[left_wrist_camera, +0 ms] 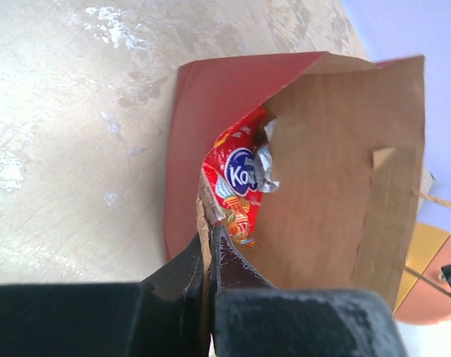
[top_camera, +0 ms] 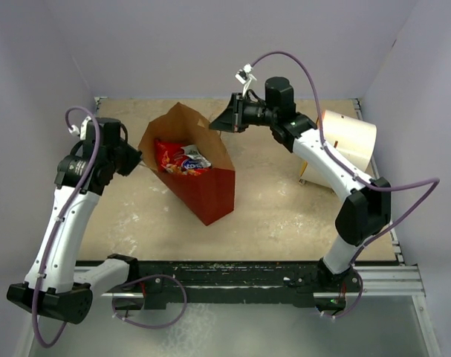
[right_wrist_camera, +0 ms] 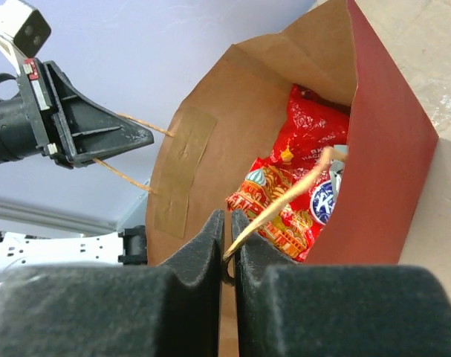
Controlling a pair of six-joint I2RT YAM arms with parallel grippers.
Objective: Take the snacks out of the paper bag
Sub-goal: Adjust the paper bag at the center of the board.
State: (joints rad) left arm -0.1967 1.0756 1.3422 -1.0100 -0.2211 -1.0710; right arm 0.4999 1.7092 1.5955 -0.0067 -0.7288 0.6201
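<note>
While the left pincer (left_wrist_camera: 209, 239) nips a handle of the paper bag (top_camera: 210, 195) and the right pincer (right_wrist_camera: 226, 224) seemingly clamps its other handle (right_wrist_camera: 284, 200), holding it open, one should release next for the red packet (right_wrist_camera: 299, 163).

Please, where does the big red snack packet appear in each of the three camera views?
Top external: the red packet lies left of centre, inside the open paper bag.
Left wrist: the packet is at centre, beside the bag's brown inner wall.
Right wrist: the packet is right of centre, deep in the bag.
Shared landmark: the bag's brown inner wall.
</note>
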